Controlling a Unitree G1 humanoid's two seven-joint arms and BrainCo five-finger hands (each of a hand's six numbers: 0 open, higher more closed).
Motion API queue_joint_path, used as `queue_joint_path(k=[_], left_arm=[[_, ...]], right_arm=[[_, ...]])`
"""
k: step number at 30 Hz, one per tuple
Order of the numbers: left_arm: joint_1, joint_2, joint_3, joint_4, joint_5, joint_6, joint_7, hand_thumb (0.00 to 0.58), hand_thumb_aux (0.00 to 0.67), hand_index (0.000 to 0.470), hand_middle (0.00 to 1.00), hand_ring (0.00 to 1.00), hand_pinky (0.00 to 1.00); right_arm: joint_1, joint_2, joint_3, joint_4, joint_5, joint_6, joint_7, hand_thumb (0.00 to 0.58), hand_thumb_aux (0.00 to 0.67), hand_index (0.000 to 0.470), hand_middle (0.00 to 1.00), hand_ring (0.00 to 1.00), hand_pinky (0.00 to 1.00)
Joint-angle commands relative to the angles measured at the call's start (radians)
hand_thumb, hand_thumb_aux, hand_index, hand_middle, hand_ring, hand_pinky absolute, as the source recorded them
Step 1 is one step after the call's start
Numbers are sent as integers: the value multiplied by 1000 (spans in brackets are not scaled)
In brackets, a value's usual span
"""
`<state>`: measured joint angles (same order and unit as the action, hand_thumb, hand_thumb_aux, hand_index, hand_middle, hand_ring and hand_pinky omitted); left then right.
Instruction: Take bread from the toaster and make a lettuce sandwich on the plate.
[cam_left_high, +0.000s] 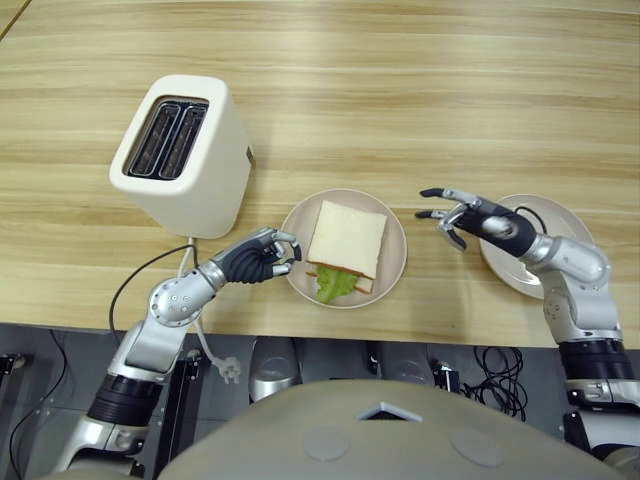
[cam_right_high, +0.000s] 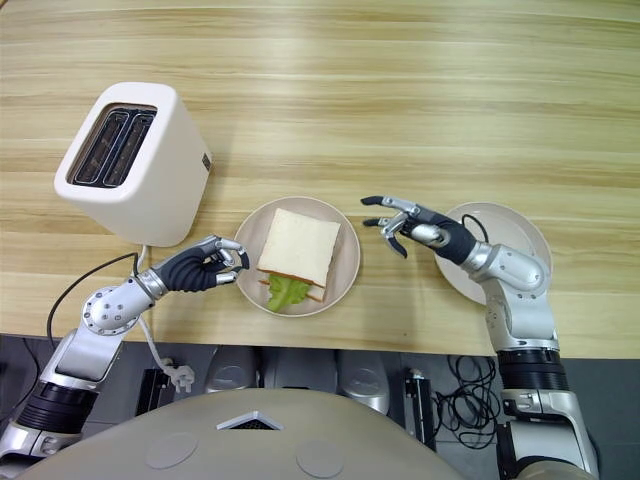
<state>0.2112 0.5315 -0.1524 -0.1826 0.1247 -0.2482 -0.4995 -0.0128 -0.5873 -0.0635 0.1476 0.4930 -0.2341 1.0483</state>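
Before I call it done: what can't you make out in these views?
- Most of the lettuce and lower slice: under the top slice, both views.
- Depth of the toaster slots: too dark, both views.
- Part of the side plate: behind the right hand and arm, both views.

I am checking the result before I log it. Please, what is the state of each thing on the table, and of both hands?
toaster: upright, slots show no bread
power plug: unplugged, hanging loose
sandwich: assembled, lettuce sticking out at its near side
plate: holds the sandwich
second plate: empty
left hand: curled, holding nothing
right hand: open, holding nothing
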Motion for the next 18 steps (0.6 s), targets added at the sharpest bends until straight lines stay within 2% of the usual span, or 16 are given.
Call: queue_joint_path(k=[1,2,3,4,18], left_arm=[[-8,-8,28,-40,-52,37,-9,343,242,166,0,0,0],[-7,-8,29,-48,-59,42,-13,343,242,166,0,0,0],[-4,-5,26,-55,-65,46,-20,573,596,409,1000,1000,1000],[-1,0,24,-60,-66,49,-25,580,670,460,1000,1000,1000],[4,27,61,-57,-44,48,-23,580,670,460,1000,1000,1000]], right_arm=[[-7,8,-24,22,31,57,25,0,0,0,412,412,412],[-6,7,-21,22,30,66,35,0,0,0,412,412,412],[-3,7,-18,21,26,71,41,482,394,271,1000,1000,1000],[0,9,-16,17,22,75,45,580,670,460,1000,1000,1000],[15,12,-6,30,-24,74,91,580,670,460,1000,1000,1000]])
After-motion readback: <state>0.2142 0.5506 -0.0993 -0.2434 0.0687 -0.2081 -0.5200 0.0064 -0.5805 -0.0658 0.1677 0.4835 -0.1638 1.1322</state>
